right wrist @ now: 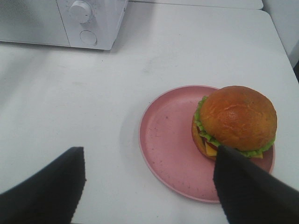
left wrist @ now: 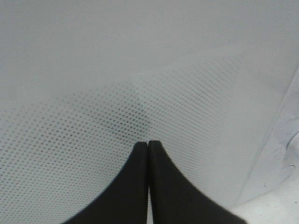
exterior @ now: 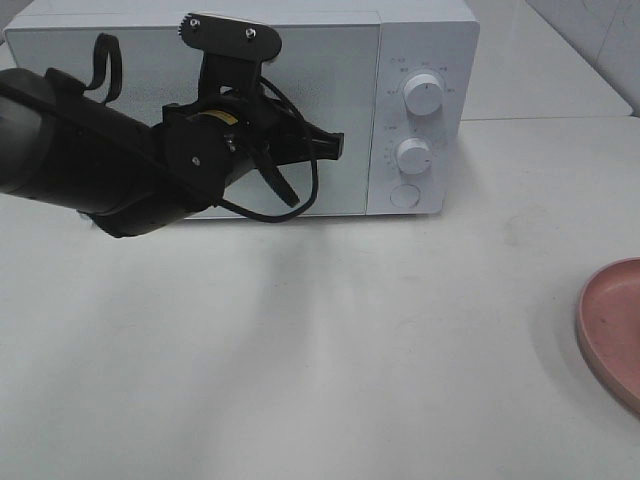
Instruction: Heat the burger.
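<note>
The burger [right wrist: 236, 121], with a golden-brown bun and green lettuce, sits on the far side of a pink plate [right wrist: 163, 140] in the right wrist view. My right gripper [right wrist: 149, 154] hovers over the plate, open, both fingers well above and short of the burger and nothing held. The white microwave [exterior: 420, 40] stands at the back of the table with its door [exterior: 330, 60] closed. My left gripper [exterior: 338, 146] is shut and empty. Its fingertips [left wrist: 140, 149] point at the dotted door window [left wrist: 187, 107], near the door's right edge.
The microwave has two knobs [exterior: 423, 95] and a round button [exterior: 404, 195] on its right panel. The pink plate [exterior: 615, 330] shows at the table's right edge in the high view. The bulky left arm [exterior: 90, 150] reaches across the microwave's front.
</note>
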